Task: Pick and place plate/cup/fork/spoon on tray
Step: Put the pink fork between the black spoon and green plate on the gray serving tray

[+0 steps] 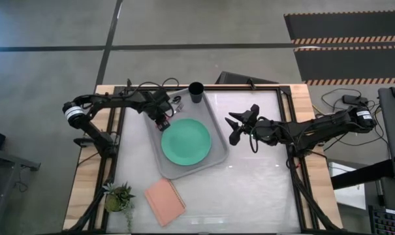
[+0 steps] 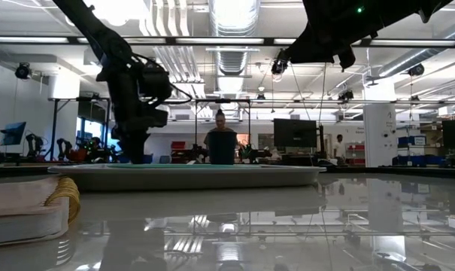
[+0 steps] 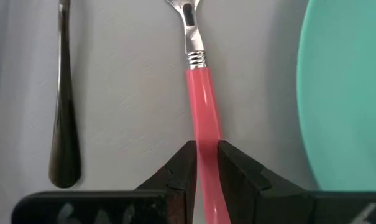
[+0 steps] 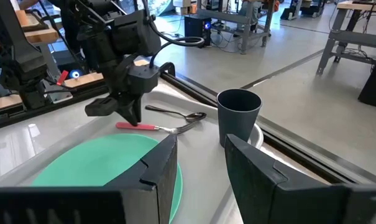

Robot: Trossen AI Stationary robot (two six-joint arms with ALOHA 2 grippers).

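Here the left gripper (image 3: 205,163) is part open at the fork (image 3: 202,106) handle on the tray (image 1: 218,134); moving carelessly might knock the spoon (image 3: 64,99), while the right gripper (image 4: 200,165) apparently waits open

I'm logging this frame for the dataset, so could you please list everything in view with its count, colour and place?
Tray: one, light grey, left-centre of the table.
Plate: one, mint green, on the tray.
Cup: one, black, at the tray's far corner.
Fork: one, pink handle, on the tray beside the plate.
Spoon: one, metal, on the tray beside the fork.
Pad: one, salmon pink, near edge of the table.
Plant: one, green, left of the pad.
Left gripper: part open at the fork's handle.
Right gripper: open, right of the tray.
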